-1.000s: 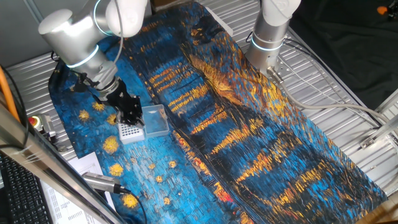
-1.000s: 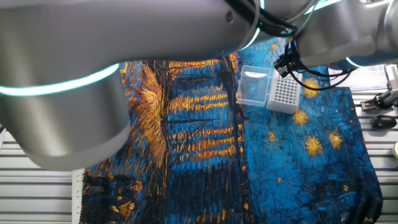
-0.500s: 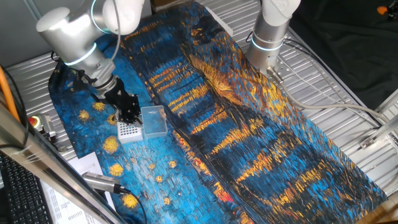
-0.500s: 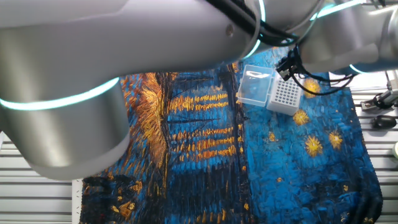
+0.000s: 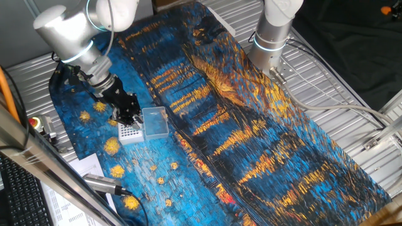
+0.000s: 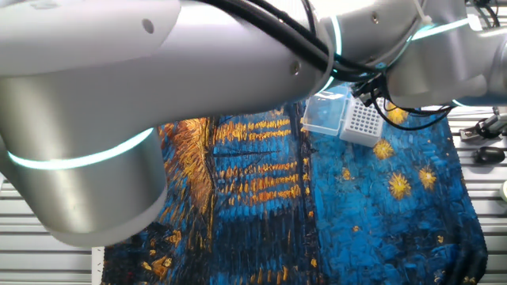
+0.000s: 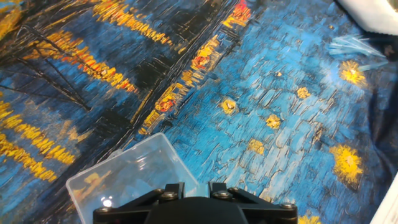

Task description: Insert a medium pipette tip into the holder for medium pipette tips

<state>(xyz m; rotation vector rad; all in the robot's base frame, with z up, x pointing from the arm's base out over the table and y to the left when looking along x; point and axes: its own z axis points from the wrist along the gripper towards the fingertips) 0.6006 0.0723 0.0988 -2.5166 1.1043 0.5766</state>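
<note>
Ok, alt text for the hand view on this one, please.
Looking down from the hand, the black gripper body fills the bottom edge above a clear plastic box lying on a blue and orange painted cloth. A few clear pipette tips lie at the upper right; the fingertips are out of frame.

painted cloth [image 5: 251,138] — holder [image 5: 129,132], clear box [image 5: 155,122]

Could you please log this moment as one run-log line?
gripper: above holder, state unclear | tip: not visible | clear box: beside holder | insertion: unconfirmed
</note>
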